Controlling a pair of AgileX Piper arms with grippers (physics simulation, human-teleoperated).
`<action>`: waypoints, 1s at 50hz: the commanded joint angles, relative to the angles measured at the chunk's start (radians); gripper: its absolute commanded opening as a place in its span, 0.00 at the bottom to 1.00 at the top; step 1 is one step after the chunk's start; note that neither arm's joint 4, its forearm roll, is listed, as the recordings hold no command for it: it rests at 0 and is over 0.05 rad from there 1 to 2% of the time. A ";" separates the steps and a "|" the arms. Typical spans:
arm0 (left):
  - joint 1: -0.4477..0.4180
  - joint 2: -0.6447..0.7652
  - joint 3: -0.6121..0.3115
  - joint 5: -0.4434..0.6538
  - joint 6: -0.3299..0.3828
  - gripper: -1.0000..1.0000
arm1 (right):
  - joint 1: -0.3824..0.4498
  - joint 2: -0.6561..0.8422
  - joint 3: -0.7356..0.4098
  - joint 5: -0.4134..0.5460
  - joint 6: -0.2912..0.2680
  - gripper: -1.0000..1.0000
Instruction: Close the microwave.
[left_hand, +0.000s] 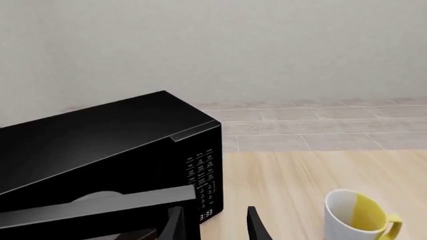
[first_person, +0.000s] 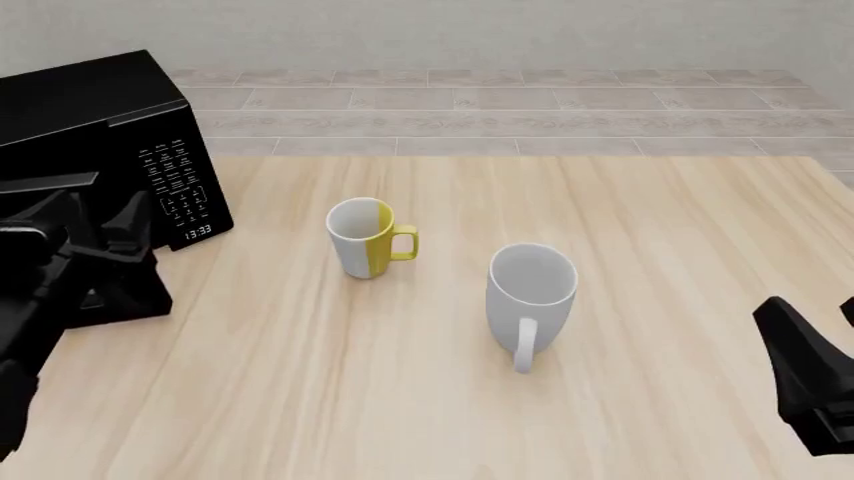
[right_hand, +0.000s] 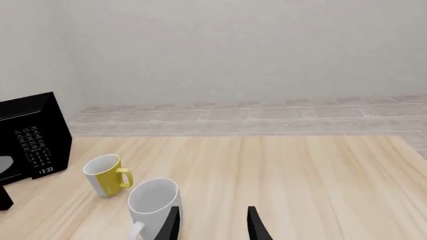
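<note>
The microwave (first_person: 94, 110) is a large glossy black box at the table's far left, and its keypad panel (first_person: 180, 185) shows a small clock display. Its door (left_hand: 100, 206) stands ajar, swung out toward my side. In the left wrist view the door's grey top edge runs across just ahead of the fingers. My left gripper (first_person: 96, 222) is right in front of the door, open and holding nothing. One of its fingers (left_hand: 175, 225) is beside the door's free edge. My right gripper (right_hand: 212, 227) is open and empty, low at the near right (first_person: 807, 318).
A yellow and white mug (first_person: 363, 238) stands upright just right of the microwave. A plain white mug (first_person: 531, 290) stands near the table's middle, handle toward me. A tiled floor and a pale wall lie beyond the table's far edge (first_person: 534, 156).
</note>
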 joint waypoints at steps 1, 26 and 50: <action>-0.004 0.120 0.027 0.139 -0.001 1.00 | 0.001 0.002 0.000 -0.001 0.000 1.00; 0.001 0.142 -0.023 0.176 0.005 1.00 | -0.003 0.006 0.000 -0.001 -0.001 1.00; 0.003 0.201 -0.055 0.161 0.015 1.00 | -0.007 -0.001 0.000 0.003 -0.006 1.00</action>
